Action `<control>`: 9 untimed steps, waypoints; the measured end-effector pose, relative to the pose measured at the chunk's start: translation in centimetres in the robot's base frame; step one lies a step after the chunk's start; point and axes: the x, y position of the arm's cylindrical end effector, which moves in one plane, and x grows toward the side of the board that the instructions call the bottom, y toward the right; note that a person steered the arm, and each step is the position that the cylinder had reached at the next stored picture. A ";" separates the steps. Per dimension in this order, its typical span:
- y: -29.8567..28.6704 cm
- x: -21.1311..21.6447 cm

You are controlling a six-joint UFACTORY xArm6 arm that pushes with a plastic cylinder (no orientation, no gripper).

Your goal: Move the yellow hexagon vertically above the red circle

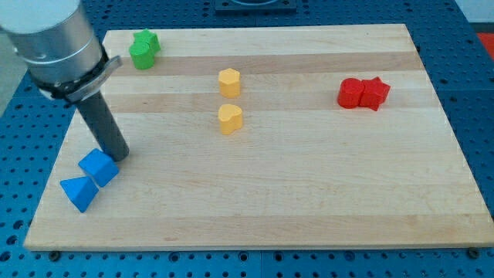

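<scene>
While my tip [117, 154] sits beside the blue cube [98, 166], no claw on this rig, just a rod; approach step not begun. Yellow hexagon [229, 81] lies well left of red circle [350, 93], w/ yellow heart [230, 118] just below it. Next: travel right, get behind hexagon.

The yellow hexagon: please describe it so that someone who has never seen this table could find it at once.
On the wooden board, look a little toward the view's left of the middle, where two yellow blocks sit one above the other, apart. The yellow hexagon is the upper one, nearer the view's top. Its flat six-sided top sets it apart from the yellow heart below it, which has a notched top.
</scene>
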 end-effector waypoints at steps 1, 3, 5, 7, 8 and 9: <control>0.0 0.8; 2.7 0.3; 8.1 -3.8; 8.1 -0.6; 8.1 2.4; 8.1 2.5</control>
